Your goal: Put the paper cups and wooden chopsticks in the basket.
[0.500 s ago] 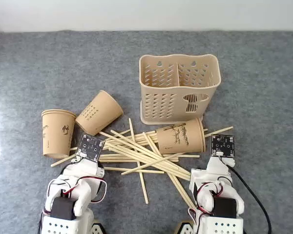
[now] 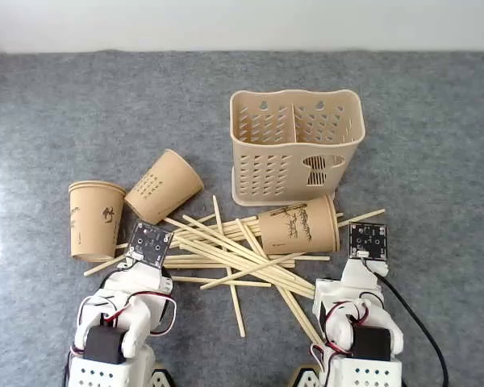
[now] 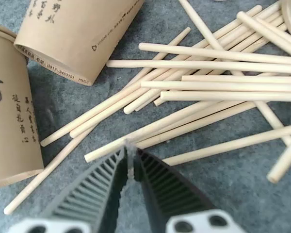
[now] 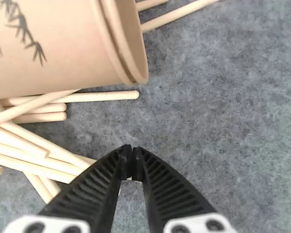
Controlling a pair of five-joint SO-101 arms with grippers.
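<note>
Three brown paper cups lie on the grey mat: one (image 2: 95, 219) at the left, one (image 2: 164, 186) tipped beside it, one (image 2: 298, 225) on its side in front of the beige basket (image 2: 296, 145). Wooden chopsticks (image 2: 226, 254) are scattered between the cups. My left gripper (image 3: 131, 151) is shut and empty, just short of the chopsticks (image 3: 208, 82), with two cups (image 3: 75, 34) (image 3: 9, 121) beyond it. My right gripper (image 4: 131, 154) is shut and empty, near the rim of the lying cup (image 4: 63, 43) and some chopstick ends (image 4: 34, 150).
The basket stands upright at the back middle, with two compartments and slotted walls. Both arms (image 2: 133, 298) (image 2: 359, 298) sit at the near edge, left and right. Open grey mat lies to the far left, far right and behind the basket.
</note>
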